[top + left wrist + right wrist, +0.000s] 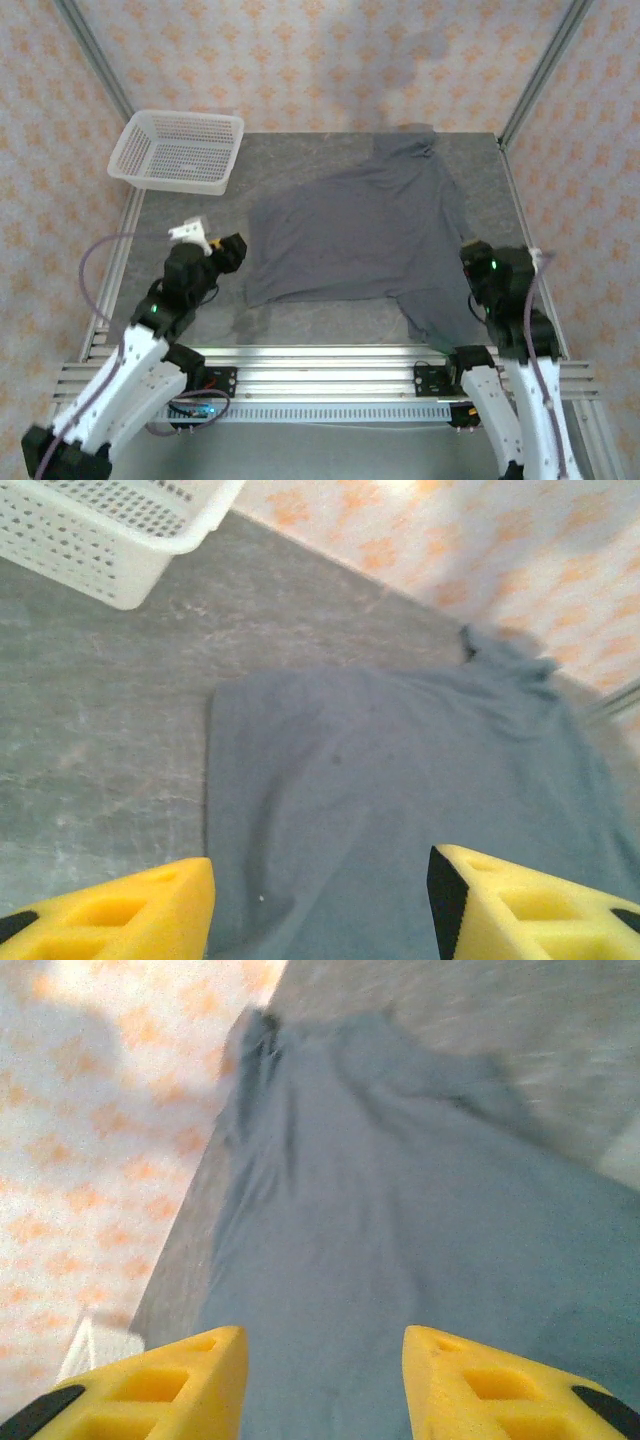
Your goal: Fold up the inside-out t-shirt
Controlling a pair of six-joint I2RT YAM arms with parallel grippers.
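While the inside-out t-shirt point(355, 235) lies spread and wrinkled across the middle and right of the grey tabletop point(190, 215), we have nothing gripped. Our left end effector point(226, 252) hangs just beside the shirt's near left corner with its fingers spread. The left wrist view shows cloth in the gap and bare mat to the side, so we judge it is lined up to take that corner or hem. Our right end effector point(470, 262) sits over the shirt's right edge, fingers likewise spread, looking along the cloth toward its bunched far end by the wall. Neither pad touches fabric. One arm on each side makes sense — soft cloth folds evenly only when lifted at two points. The white basket point(170, 180) stands at the far left, a little apart from the shirt — out of the fold's way.
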